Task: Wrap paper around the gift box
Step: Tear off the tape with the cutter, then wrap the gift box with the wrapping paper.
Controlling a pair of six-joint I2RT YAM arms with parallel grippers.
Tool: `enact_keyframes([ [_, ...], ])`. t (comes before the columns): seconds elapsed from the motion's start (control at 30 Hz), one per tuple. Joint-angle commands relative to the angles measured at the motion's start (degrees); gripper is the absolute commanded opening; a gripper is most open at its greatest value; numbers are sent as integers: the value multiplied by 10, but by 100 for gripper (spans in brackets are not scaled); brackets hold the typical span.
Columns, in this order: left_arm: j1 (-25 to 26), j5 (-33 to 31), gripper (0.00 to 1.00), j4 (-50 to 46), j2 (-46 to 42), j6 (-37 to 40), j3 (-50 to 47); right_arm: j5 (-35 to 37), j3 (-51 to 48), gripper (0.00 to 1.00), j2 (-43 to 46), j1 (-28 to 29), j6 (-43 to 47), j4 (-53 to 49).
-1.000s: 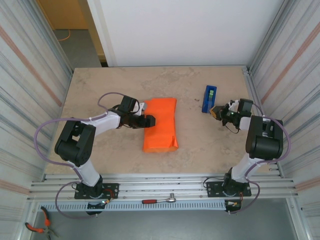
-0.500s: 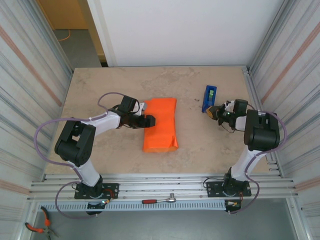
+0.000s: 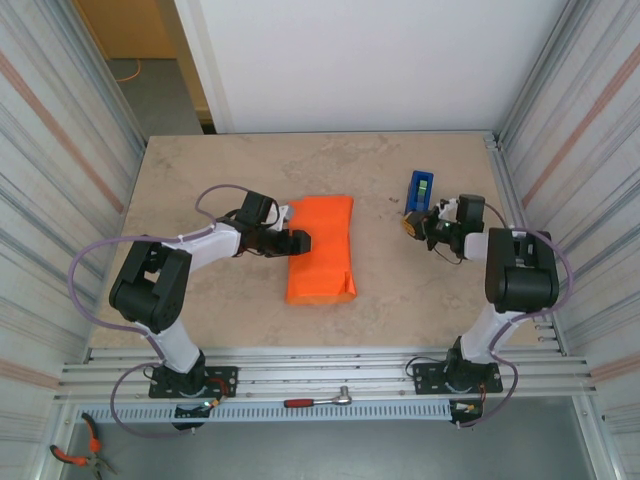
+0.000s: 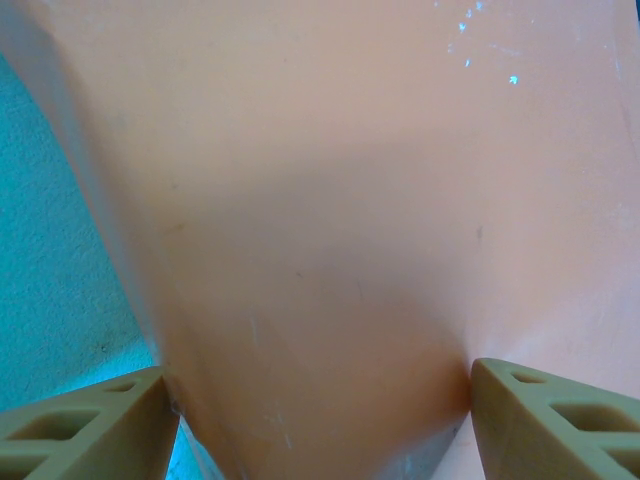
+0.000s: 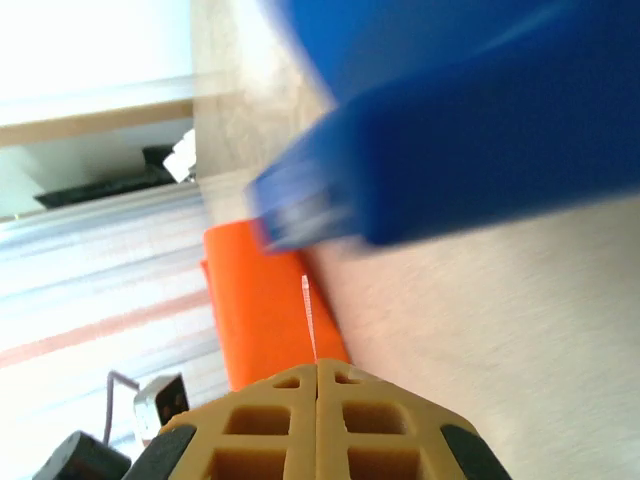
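Bright orange paper-wrapped gift box between the tan moulded-plastic fingers (image 4: 80, 425): matt, smooth, faintly creased. Beyond the right fingertips (image 5: 265, 405): blue plastic tape dispenser (image 5: 480, 150), slightly glossy; beige marbled tabletop (image 5: 520, 330), smooth, low sheen.

Black-jointed, white-linked left arm (image 3: 150, 285) and right arm (image 3: 520, 275), lilac cables (image 3: 71, 285), tan hollow-celled pincer fingers (image 4: 80, 425)

Gift box (image 3: 322, 250) ctr; tape dispenser (image 3: 419, 196) to its R, farther back.

dispenser (image 3: 420, 190) blocks r claw (image 3: 411, 224), table (image 3: 390, 270) mid taken
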State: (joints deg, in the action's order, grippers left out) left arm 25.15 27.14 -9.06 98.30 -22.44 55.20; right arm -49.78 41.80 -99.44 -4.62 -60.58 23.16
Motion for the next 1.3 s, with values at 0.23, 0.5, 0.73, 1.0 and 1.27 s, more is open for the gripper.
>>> enact_keyframes([
  [0.23, 12, -60, 74, -62, 23, 29, -12, -28, 91, 0, 53, 113, 118, -198],
  [0.5, 13, -59, 74, -61, 22, 28, -12, -10, 190, 0, 29, 198, 218, -349],
  [0.73, 13, -58, 74, -60, 22, 28, -12, 30, 251, 0, 7, 239, 269, -425],
  [1.0, 13, -59, 74, -60, 21, 28, -13, 39, 274, 0, -17, 256, 278, -438],
  [1.27, 13, -59, 74, -60, 23, 27, -13, 117, 297, 0, -40, 275, 328, -497],
])
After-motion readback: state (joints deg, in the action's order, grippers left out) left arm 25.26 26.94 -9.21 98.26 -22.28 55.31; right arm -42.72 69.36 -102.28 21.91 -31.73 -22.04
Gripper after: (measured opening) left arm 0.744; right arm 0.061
